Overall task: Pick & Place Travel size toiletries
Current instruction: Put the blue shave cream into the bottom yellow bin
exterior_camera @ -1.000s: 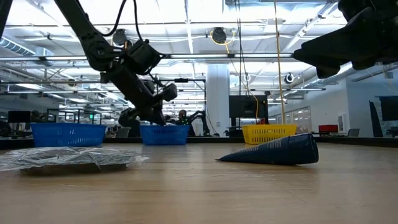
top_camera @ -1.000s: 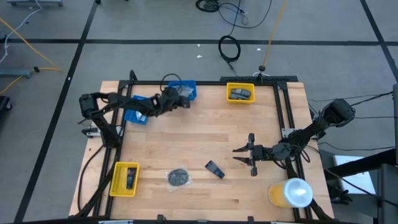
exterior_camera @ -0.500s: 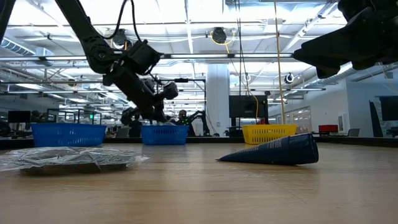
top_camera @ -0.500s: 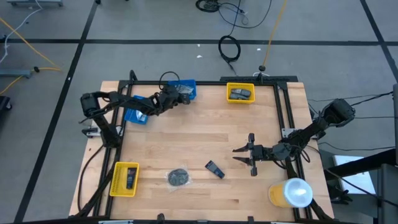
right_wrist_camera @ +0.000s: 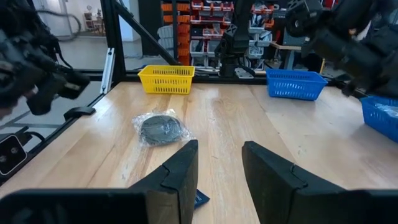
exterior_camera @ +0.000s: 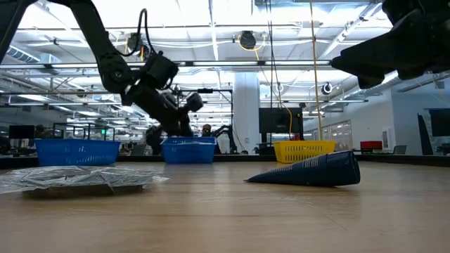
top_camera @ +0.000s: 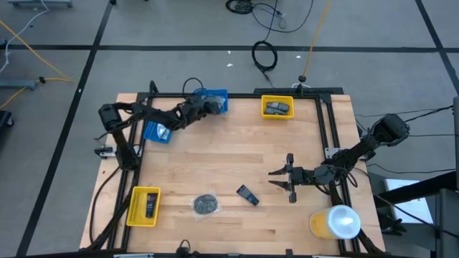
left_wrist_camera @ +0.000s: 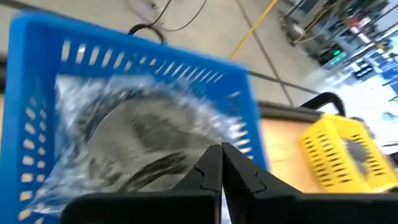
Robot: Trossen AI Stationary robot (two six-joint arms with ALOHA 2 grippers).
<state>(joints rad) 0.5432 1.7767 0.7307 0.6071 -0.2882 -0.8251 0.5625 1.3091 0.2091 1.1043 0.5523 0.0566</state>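
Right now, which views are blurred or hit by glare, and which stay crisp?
Left wrist view: motion-smeared, the blue bin and its wrapped grey pad streaky. Low view: bright ceiling lights wash out the top, the near table soft. High and right wrist views: evenly lit, the bagged pad clear.

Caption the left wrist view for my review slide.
Shut left gripper above a wrapped dark round pad in the blue bin; yellow bin beyond.
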